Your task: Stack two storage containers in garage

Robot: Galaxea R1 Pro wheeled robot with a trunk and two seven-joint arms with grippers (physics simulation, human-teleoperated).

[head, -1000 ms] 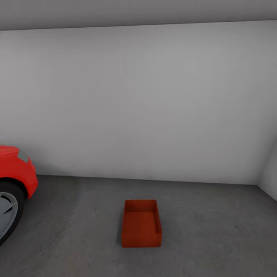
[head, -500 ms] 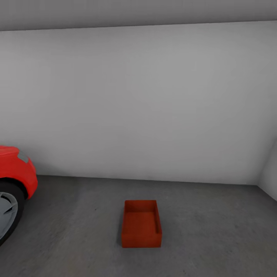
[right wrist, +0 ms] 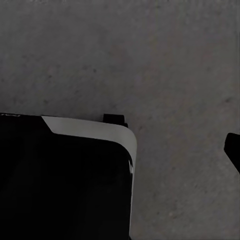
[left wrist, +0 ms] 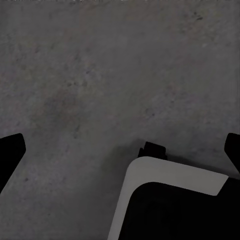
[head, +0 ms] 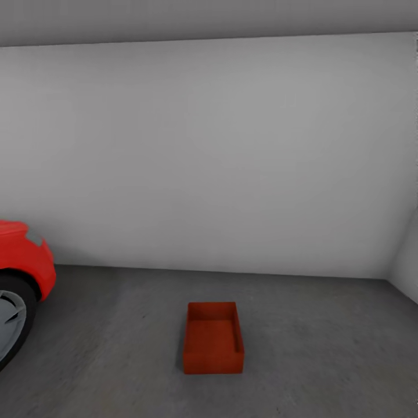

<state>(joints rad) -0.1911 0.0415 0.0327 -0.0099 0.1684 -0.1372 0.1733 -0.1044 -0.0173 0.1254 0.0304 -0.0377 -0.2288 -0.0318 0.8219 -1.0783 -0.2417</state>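
One orange-red open-top storage container [head: 213,337] stands empty on the dark grey garage floor [head: 319,348], a short way in front of the white back wall. The second container is out of view. In the left wrist view my left gripper [left wrist: 121,149] hangs open over bare concrete, its black fingertips [left wrist: 11,150] at both edges of the picture with nothing between them. In the right wrist view my right gripper [right wrist: 120,150] is spread wide too; one fingertip [right wrist: 233,150] shows at the edge, the other is lost against my dark base.
The front of a glossy red car [head: 23,261] with its wheel [head: 10,325] stands at the left. A white wall [head: 209,157] closes the back and another wall [head: 406,261] meets it at the right. My base [left wrist: 170,205] shows below both wrists.
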